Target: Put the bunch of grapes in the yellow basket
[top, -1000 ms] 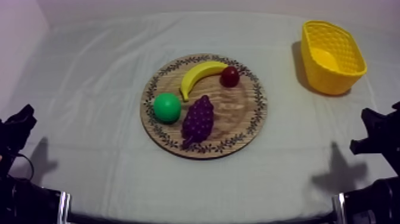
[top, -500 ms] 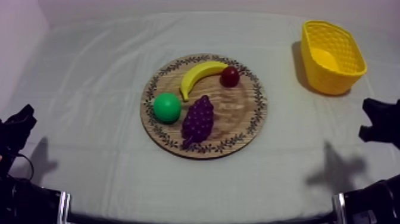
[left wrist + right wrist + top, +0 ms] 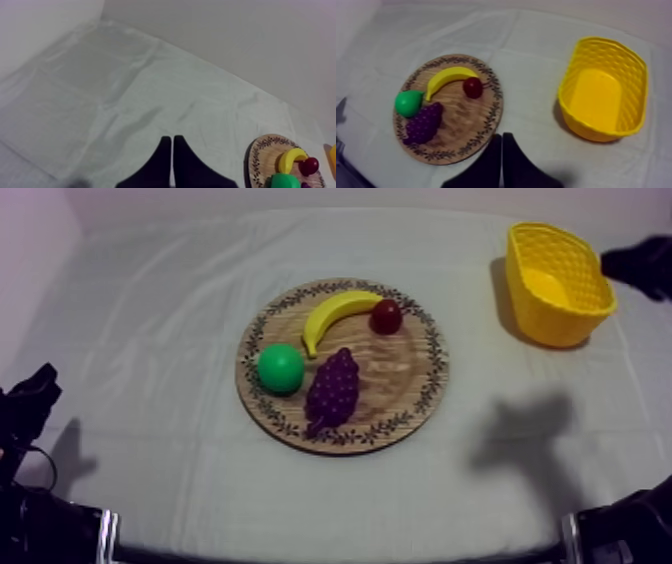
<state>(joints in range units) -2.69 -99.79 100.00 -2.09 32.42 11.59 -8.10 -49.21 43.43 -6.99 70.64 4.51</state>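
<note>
Grapes (image 3: 332, 388) sit at six o'clock on the board (image 3: 400, 378), ungrasped. Left hand (image 3: 172, 139) and right hand (image 3: 502, 136) are closed and empty, the right high above, likely lining up its approach.

Right arm (image 3: 640, 266) has left its low resting place at the right side. One second ago it sat there, half a second ago it had lifted a little, and now it comes in high, just beside the outer rim of the yellow basket (image 3: 555, 323). Right gripper (image 3: 502, 142), fingers together in a narrow wedge, now has the basket ahead of it on one side and the wooden board (image 3: 466, 120) ahead on the other. Its shadow (image 3: 522, 433) on the cloth (image 3: 150, 338) has shifted toward the board and spread wider.
</note>
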